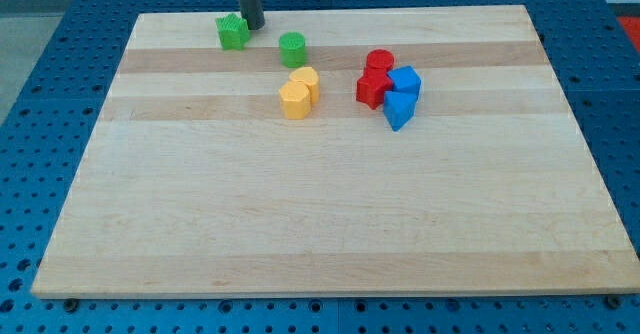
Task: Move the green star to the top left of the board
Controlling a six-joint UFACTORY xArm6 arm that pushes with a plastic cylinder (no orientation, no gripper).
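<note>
My tip (253, 26) rested just beside the green star (233, 32), at its right edge toward the view's top; the star lay near the board's (330, 224) top edge, left of centre; the rod carried no jaws to open or close; the top-left corner lay further left, so a leftward push seemed called for.

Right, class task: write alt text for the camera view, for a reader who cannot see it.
My tip touches the right side of a green star near the top left of a wooden board. To their right sit a green cylinder, two touching yellow blocks, and a tight cluster of two red blocks and two blue blocks.
</note>
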